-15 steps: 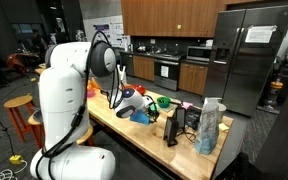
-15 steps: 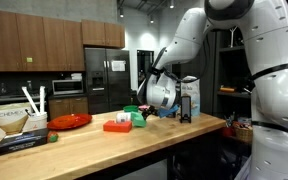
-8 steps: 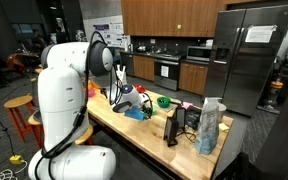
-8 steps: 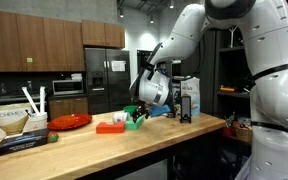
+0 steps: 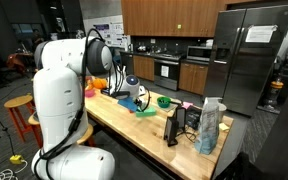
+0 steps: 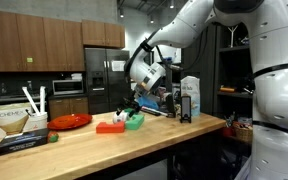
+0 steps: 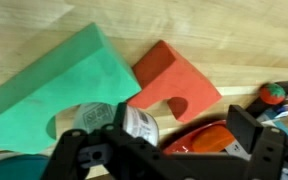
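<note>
Currently the jaws hang spread wide and empty above the bench [image 7: 234,35]. Below them, a green block [image 7: 59,85] lies just beside a red block [image 7: 174,82].

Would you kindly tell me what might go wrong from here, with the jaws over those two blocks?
First, the open jaws hang above the green block and the red block, which lie close together, so lowering for one may well shove the other. Second, a red-orange rounded thing lies right beside the red block in the wrist view; a jaw might clip it.
</note>
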`<action>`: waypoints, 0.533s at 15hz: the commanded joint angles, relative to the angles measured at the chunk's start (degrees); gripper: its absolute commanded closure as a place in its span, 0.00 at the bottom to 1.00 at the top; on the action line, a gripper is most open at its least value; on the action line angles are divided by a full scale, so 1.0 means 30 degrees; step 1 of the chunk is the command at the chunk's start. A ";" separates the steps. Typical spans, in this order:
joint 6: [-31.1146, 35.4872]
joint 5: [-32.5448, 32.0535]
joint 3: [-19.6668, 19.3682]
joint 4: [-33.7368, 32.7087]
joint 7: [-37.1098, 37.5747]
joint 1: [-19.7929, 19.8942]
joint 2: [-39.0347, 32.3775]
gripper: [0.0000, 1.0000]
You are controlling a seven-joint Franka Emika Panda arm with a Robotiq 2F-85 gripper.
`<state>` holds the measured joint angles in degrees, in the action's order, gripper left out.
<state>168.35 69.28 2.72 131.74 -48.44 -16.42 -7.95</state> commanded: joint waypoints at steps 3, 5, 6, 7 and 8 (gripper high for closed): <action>-0.1810 0.2911 -0.0046 0.0154 -0.3894 0.0732 0.0402 0.00; -0.2091 0.2433 -0.0217 0.0416 -0.3499 0.0803 0.0248 0.00; -0.2183 0.1563 -0.0352 0.0661 -0.2470 0.0780 0.0025 0.00; -0.2305 0.0838 -0.0479 0.0888 -0.1720 0.0743 -0.0142 0.00; -0.2424 0.0414 -0.0571 0.1057 -0.1473 0.0737 -0.0269 0.00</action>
<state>162.67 74.38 1.85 133.19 -56.45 -14.45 -8.22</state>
